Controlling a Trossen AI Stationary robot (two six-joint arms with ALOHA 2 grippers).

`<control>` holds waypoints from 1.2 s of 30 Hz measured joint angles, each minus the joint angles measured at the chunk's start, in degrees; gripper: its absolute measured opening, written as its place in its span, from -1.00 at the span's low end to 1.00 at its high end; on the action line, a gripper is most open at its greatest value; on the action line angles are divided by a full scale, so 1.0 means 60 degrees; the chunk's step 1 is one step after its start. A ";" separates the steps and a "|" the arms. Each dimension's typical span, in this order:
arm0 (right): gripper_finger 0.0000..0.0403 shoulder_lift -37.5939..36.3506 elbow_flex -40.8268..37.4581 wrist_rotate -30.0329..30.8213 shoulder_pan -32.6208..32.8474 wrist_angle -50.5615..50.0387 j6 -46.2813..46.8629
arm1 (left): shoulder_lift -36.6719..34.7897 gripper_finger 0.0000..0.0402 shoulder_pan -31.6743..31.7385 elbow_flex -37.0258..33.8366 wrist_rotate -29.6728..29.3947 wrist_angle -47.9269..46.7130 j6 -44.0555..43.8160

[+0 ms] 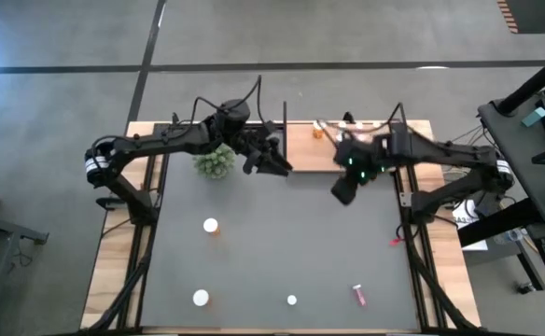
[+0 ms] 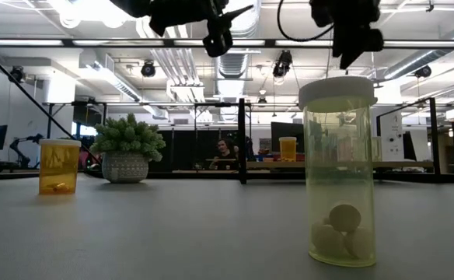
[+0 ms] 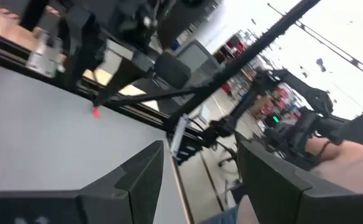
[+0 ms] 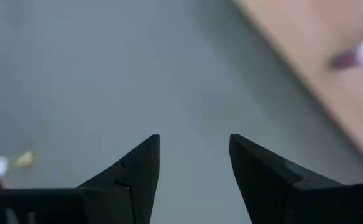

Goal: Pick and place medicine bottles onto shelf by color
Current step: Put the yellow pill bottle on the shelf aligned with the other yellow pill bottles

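The light wooden shelf (image 1: pixel 314 154) lies at the table's far edge and carries an orange bottle (image 1: pixel 317 132). On the grey table stand an orange bottle (image 1: pixel 212 226), a white-capped bottle (image 1: pixel 201 298) and a yellow-green bottle (image 2: pixel 340 175); a pink vial (image 1: pixel 358 295) lies near the front. My left gripper (image 1: pixel 280 166) hangs open by the shelf's left end, holding nothing (image 3: pixel 200 149). My right gripper (image 1: pixel 341 194) is open above bare table just in front of the shelf, its fingers empty (image 4: pixel 194 138).
A fuzzy green plant in a pot (image 1: pixel 216 161) stands left of the shelf, close under my left arm. A small red thing (image 1: pixel 394 243) lies near the table's right edge. A black upright rod (image 2: pixel 242 140) marks the shelf's left end. Bare table stretches between the bottles.
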 joint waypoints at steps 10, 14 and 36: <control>-0.09 0.0116 -0.0452 0.0043 0.3078 0.0453 0.1565 | -0.0477 -0.05 -0.1608 -0.0036 -0.0235 -0.0225 -0.0317; -0.09 0.0330 -0.0467 0.0498 0.4146 0.1456 0.0544 | -0.0682 -0.05 -0.2463 -0.0032 -0.0889 -0.0028 -0.0576; -0.09 0.2589 -0.0474 0.1023 0.7500 0.6157 -0.4128 | -0.0832 -0.05 -0.7272 -0.0032 -0.8482 0.2504 -0.1155</control>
